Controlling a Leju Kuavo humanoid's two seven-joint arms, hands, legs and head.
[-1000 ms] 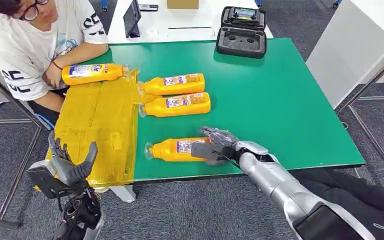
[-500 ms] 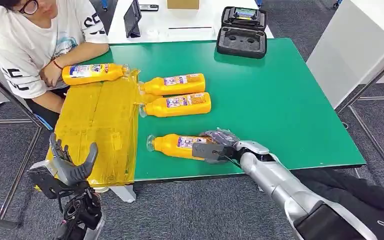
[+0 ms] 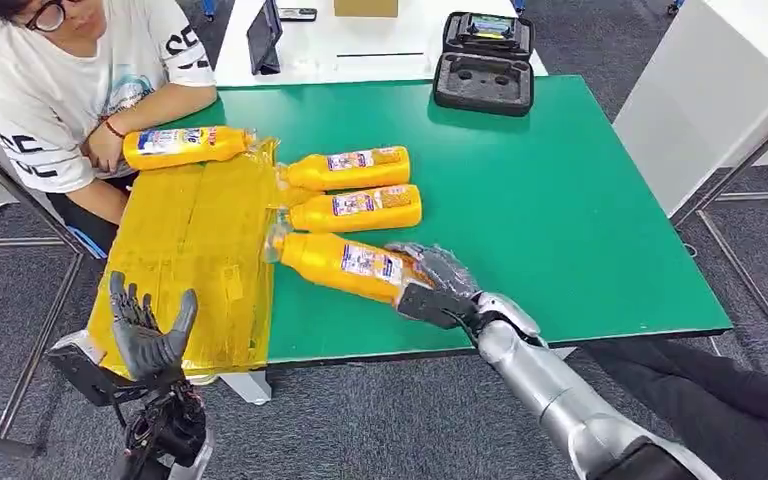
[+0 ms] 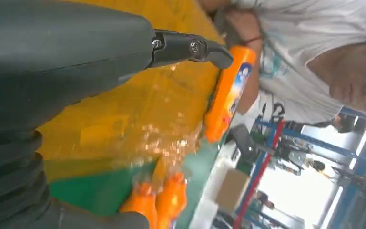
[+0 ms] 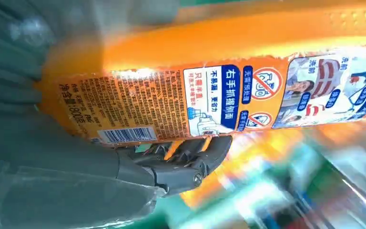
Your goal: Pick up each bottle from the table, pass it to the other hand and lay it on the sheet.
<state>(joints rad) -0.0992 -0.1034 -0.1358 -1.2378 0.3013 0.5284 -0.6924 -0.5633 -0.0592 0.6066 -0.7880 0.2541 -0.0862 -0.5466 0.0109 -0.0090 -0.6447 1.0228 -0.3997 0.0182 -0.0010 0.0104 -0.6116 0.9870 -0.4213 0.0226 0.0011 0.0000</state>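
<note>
My right hand (image 3: 432,285) grips the base end of an orange bottle (image 3: 340,262) and holds it lifted off the green table (image 3: 560,200), its cap pointing toward the yellow sheet (image 3: 195,250). In the right wrist view the bottle's label (image 5: 228,98) is close up, with my fingers (image 5: 186,157) wrapped around it. Two more orange bottles (image 3: 348,169) (image 3: 355,209) lie side by side on the table beside the sheet. A fourth bottle (image 3: 180,146) lies at the sheet's far edge. My left hand (image 3: 145,330) is open, palm up, above the sheet's near corner.
A person (image 3: 70,70) sits at the table's far left corner with a hand by the far bottle. A black open case (image 3: 483,62) stands at the table's back edge. A white panel (image 3: 700,100) stands to the right.
My right hand has lifted the near bottle off the table and turned it. My left hand has lowered slightly.
</note>
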